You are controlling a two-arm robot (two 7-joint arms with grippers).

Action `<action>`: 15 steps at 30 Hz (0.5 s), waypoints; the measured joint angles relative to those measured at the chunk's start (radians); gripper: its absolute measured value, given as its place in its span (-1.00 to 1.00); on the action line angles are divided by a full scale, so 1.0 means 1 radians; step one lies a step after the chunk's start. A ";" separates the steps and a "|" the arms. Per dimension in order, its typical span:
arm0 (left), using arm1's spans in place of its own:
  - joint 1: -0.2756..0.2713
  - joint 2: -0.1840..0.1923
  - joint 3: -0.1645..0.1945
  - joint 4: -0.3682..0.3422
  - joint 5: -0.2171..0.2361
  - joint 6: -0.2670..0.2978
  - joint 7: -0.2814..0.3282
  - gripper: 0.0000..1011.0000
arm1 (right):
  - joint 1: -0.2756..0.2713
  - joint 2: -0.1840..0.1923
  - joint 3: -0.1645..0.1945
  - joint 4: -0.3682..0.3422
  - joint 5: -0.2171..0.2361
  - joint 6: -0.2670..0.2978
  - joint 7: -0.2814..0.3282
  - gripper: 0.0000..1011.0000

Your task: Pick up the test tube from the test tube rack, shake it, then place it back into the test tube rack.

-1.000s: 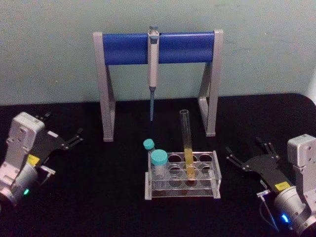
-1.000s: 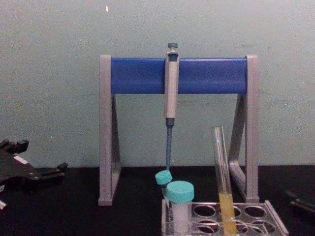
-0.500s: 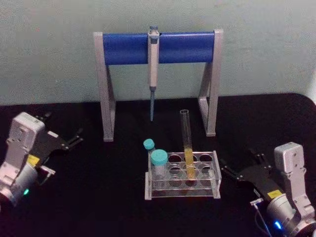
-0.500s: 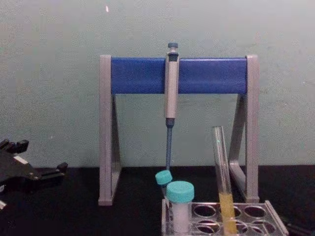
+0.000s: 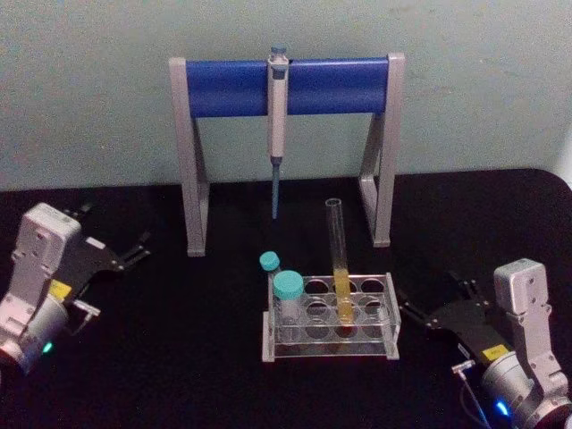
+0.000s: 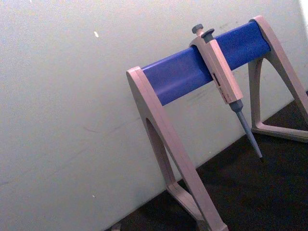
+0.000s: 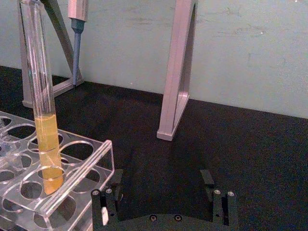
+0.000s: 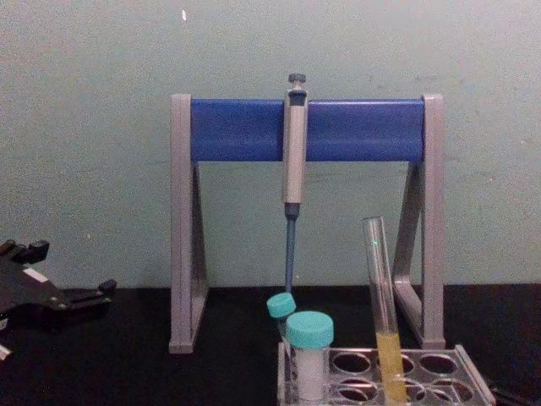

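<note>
On my black desk the test tube rack sits near the front centre, and the test tube stands in one of its rear holes, leaning slightly, with yellow-orange liquid filling its lower part. At the rack's left end stand two teal-capped vials. Behind the rack rises the grey-and-blue pipette stand, from whose bar hangs a grey-blue pipette, tip down and clear of the desk. My right end effector lies low over the desk just to the right of the rack, not touching it; its fingers are spread wide and hold nothing, and in the right wrist view the two fingertips frame bare desk beside the rack's near corner. My left end effector rests parked well to the left of the rack, its fingers parted and empty; in the chest view it enters at the left edge.
</note>
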 joint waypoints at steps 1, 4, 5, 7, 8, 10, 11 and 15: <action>0.000 0.000 0.000 0.000 0.000 0.000 0.000 1.00 | 0.000 0.000 0.000 0.000 0.000 0.000 0.000 0.98; 0.000 0.000 0.000 0.000 0.000 0.000 0.000 1.00 | 0.000 0.000 0.000 -0.001 0.000 0.000 0.000 0.98; 0.000 0.000 0.000 0.000 0.000 0.000 0.000 1.00 | 0.000 0.000 0.000 -0.001 0.000 0.000 0.000 0.98; 0.000 0.000 0.000 0.000 0.000 0.000 0.000 1.00 | -0.001 0.001 -0.001 -0.001 0.001 0.000 -0.001 0.98; 0.000 0.000 0.000 0.000 0.000 0.000 0.000 1.00 | -0.001 0.001 -0.001 -0.001 0.001 0.000 -0.001 0.98; 0.000 0.000 0.000 0.000 0.000 0.000 0.000 1.00 | -0.001 0.001 -0.001 -0.001 0.001 0.000 -0.001 0.98; 0.000 0.000 0.000 0.000 0.000 0.000 0.000 1.00 | -0.001 0.001 -0.001 -0.001 0.001 0.000 -0.001 0.98; 0.000 0.000 0.000 0.000 0.000 0.000 0.000 1.00 | -0.001 0.001 -0.001 -0.002 0.001 0.000 -0.001 0.98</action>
